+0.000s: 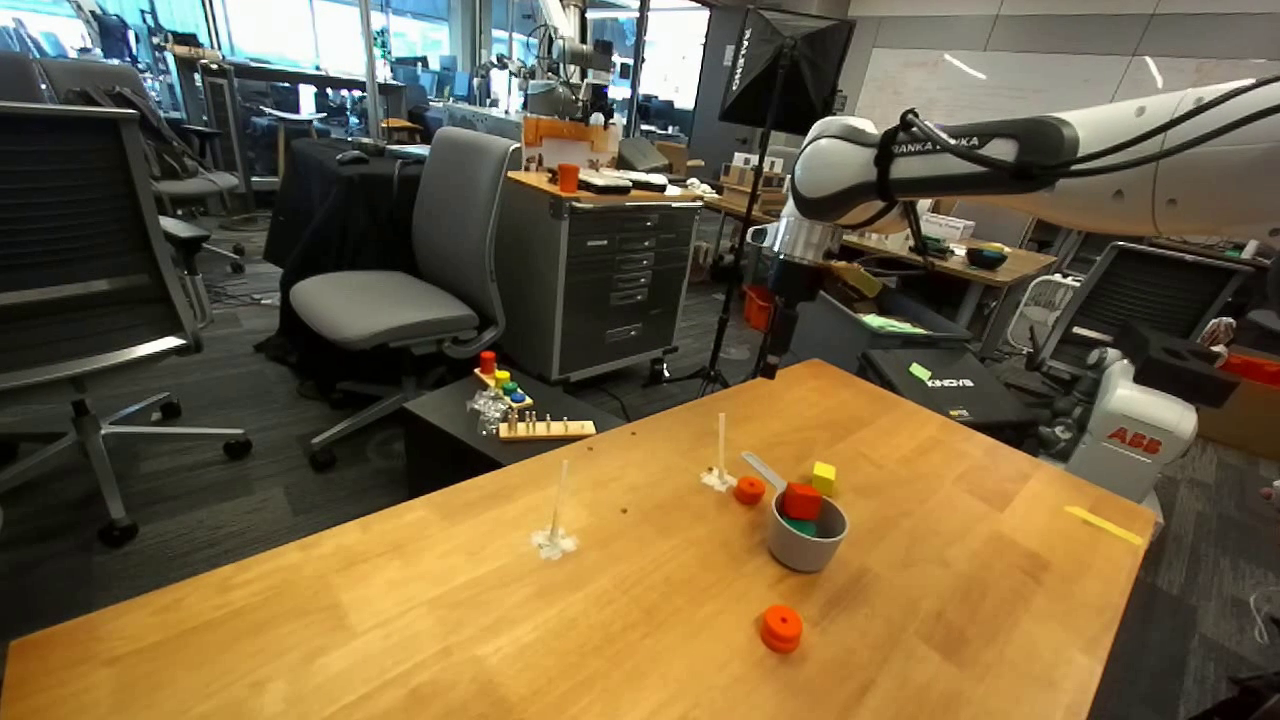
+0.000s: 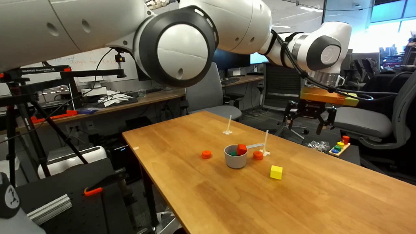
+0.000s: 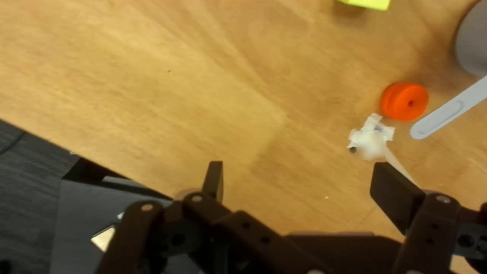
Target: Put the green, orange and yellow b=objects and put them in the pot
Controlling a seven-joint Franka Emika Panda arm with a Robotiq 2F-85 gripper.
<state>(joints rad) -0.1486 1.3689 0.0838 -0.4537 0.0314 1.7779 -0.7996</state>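
The grey pot (image 1: 805, 552) stands upright on the wooden table, and it also shows in the other views (image 2: 235, 162) (image 3: 473, 45). A red-orange cube (image 1: 802, 501) and a green piece (image 1: 800, 525) are inside it. A yellow cube (image 2: 276, 172) lies on the table beside the pot; its edge shows in the wrist view (image 3: 369, 3). An orange grooved disc (image 3: 405, 102) lies by the pot's handle. Another orange round piece (image 1: 781, 628) lies on the pot's opposite side. My gripper (image 2: 304, 127) is open and empty, high near the table edge; its fingers show in the wrist view (image 3: 297, 171).
Two thin upright sticks (image 1: 721, 447) (image 1: 560, 500) are fixed to the table with white tape. One stands close to the pot's handle (image 3: 449, 110) and the disc. A low black side table with wooden toys (image 1: 545, 430) stands beyond the table edge.
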